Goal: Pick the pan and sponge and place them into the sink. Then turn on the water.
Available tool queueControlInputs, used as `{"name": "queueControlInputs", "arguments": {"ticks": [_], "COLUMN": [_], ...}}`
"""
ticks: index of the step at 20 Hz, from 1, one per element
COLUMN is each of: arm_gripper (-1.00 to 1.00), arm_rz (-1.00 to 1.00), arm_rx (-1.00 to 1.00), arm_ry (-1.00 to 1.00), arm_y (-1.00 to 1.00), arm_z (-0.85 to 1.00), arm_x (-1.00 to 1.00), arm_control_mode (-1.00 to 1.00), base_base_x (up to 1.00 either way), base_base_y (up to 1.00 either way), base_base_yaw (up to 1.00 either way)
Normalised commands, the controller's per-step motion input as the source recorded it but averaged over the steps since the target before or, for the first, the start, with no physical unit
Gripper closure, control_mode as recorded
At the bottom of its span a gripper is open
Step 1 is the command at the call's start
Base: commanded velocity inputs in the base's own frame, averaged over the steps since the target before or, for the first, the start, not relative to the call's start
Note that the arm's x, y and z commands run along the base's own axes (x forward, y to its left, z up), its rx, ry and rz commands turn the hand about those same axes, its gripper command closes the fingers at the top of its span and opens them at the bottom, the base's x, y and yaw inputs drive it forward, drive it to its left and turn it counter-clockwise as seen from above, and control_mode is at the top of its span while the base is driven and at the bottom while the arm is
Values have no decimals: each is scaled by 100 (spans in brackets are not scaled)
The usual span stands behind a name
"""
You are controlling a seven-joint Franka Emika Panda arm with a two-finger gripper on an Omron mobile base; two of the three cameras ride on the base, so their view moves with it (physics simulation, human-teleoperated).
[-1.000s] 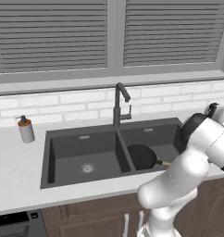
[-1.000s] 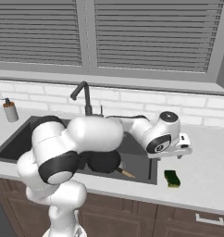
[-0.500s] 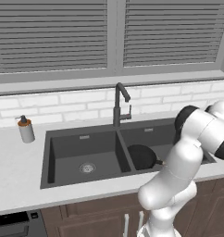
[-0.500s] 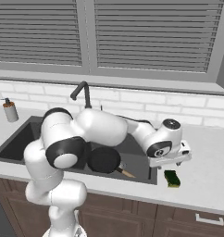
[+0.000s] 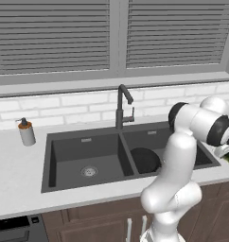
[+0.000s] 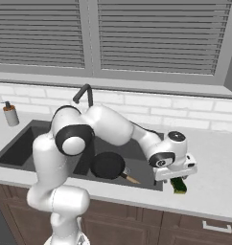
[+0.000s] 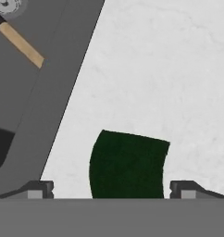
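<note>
Soap dispenser (image 5: 26,133) at far left on the white counter (image 5: 17,184), upright, well apart from everything else. Next along, sink (image 5: 83,137) sunk into that counter: dark grey, two basins, round metal drain (image 5: 89,171) in the left one, tall dark faucet (image 5: 122,105) rising behind the divider with spout curving forward. No stream visible at the spout tip. Right basin holding the pan (image 6: 108,165), black and round, lying flat on the basin floor, wooden handle (image 6: 131,179) pointing toward the front right corner of the basin. Further right, just past the sink's right rim, gripper (image 6: 178,181) lowered over the counter, fingers spread wide with nothing pinched between them. Directly beneath and between them, sponge (image 6: 178,185) resting on the counter close to the front edge, near the sink rim but outside it. From the hand camera, sponge (image 7: 127,164) seen as a dark green block right of centre in the gap, close to the right fingertip, one dark fingertip (image 7: 40,189) on each side and clear space between the left tip and the block; contact not apparent. Same view's upper left corner showing the sink rim (image 7: 53,97), a piece of the pan handle (image 7: 21,44) and a bit of the right basin's metal drain (image 7: 9,5). Behind all, white brick backsplash (image 5: 64,106) and closed grey blinds (image 5: 55,38) above the sill.
</note>
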Motion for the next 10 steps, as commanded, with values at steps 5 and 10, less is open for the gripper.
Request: {"name": "queueControlInputs", "arguments": {"ticks": [5,10], "arm_gripper": [-100,-100], "arm_rz": [0,0], "arm_rx": [8,7], "arm_ry": [8,7], "arm_y": [-13,-15], "arm_z": [-14,0], "arm_x": [1,0], "arm_control_mode": [-100,-100], "base_base_x": [0,0], "base_base_y": [0,0], "base_base_yaw": [0,0]}}
